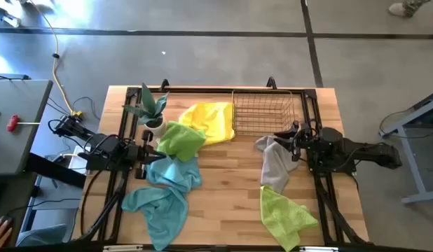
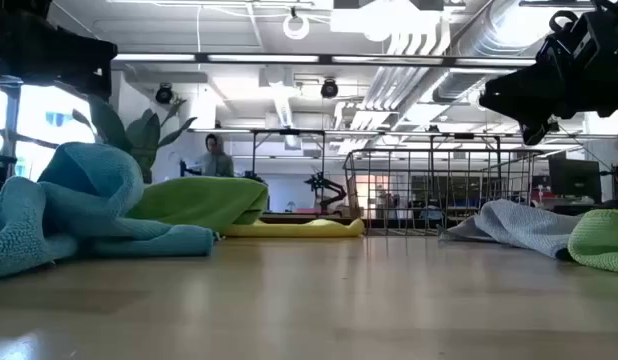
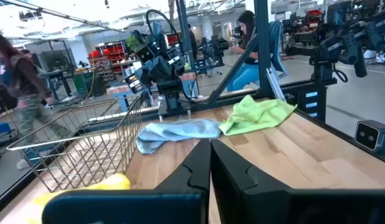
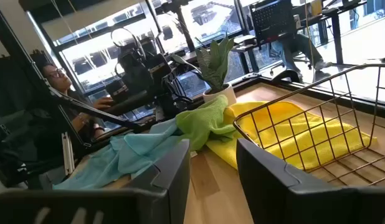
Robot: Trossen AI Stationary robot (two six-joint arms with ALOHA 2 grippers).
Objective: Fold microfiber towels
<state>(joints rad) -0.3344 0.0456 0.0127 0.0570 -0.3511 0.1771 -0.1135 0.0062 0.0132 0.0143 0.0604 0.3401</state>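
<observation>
Six crumpled microfiber towels ring the wire basket (image 1: 264,110); none is folded yet. Left of the basket, the left gripper (image 3: 210,163) hovers clenched and empty. The right gripper (image 4: 212,163), beside the basket's right corner, stands parted, probably to take the grey towel (image 1: 275,162) next.

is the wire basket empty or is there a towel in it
Empty. The high view shows bare table through the wire basket; the yellow towel lies beside it, outside.

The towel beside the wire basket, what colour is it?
The towel is bright yellow, clearest in the high view.
</observation>
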